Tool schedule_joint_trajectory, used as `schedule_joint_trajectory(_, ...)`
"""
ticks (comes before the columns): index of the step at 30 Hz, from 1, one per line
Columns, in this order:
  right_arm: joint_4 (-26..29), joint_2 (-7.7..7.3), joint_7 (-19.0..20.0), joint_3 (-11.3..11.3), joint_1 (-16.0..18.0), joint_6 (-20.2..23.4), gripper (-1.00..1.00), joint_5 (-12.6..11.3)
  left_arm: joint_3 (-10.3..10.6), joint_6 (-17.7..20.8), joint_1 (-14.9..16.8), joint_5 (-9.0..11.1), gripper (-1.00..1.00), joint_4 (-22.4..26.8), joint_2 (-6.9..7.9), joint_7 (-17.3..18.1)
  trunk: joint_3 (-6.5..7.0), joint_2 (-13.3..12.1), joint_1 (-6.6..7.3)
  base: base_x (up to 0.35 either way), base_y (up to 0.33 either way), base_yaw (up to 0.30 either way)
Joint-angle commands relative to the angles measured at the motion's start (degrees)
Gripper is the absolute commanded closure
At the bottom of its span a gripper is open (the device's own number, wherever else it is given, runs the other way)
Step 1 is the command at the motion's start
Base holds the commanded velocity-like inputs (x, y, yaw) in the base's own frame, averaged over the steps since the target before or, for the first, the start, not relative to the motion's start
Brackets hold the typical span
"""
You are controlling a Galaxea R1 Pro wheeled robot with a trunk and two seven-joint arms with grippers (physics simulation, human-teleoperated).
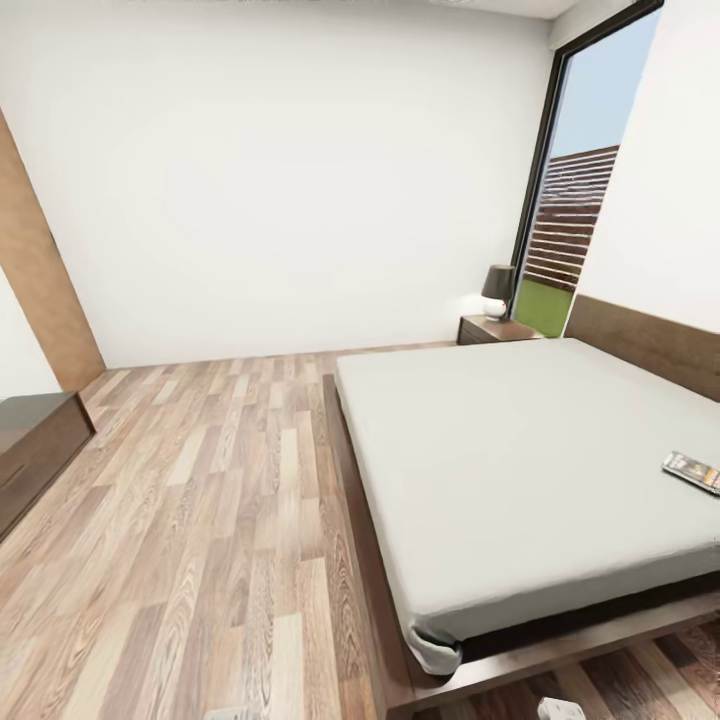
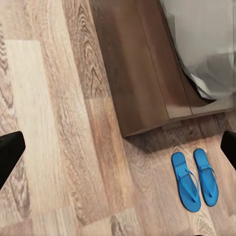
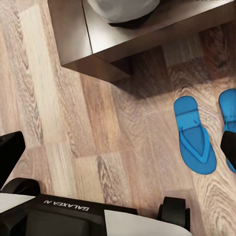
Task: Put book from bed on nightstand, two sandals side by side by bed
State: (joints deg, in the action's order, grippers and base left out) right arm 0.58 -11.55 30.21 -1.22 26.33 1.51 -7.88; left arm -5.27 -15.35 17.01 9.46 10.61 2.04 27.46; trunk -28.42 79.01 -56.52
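I stand at the bed's (image 1: 520, 450) foot corner. Both tools, left (image 2: 118, 147) and right (image 3: 118, 147), are released and carry nothing. The book (image 1: 692, 471) lies far across the mattress; I judge driving around closer beats reaching. The sandals (image 2: 194, 179) lie paired by the frame.

A white-and-black base (image 3: 73, 216) marked "GALAXEA" carries a black wheel (image 3: 174, 211); black fingertips (image 2: 10, 152) edge the wrist views.
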Motion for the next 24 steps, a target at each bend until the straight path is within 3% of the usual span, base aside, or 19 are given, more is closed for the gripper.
schedule_joint_trajectory(1, -0.04, -0.02, 0.22, -0.07, 0.04, 0.16, -1.00, -0.38, -0.45, 0.04, 0.04, 0.12, -1.00, -0.07, -0.03, 0.49, 0.03, 0.03, 0.00, 0.000, 0.000, -0.154)
schedule_joint_trajectory(12, 0.01, -0.01, 0.21, -0.04, 0.04, 0.16, -1.00, -0.38, -0.50, 0.06, 0.04, 0.11, -1.00, -0.07, -0.05, 0.43, 0.86, 0.03, 0.00, 0.000, 0.000, -0.135)
schedule_joint_trajectory(24, -0.02, -0.02, 0.20, -0.04, 0.04, 0.16, -1.00, -0.35, -0.54, 0.06, 0.04, 0.12, -1.00, -0.07, -0.02, 0.41, 0.98, 0.03, 0.00, 0.000, 0.000, -0.011)
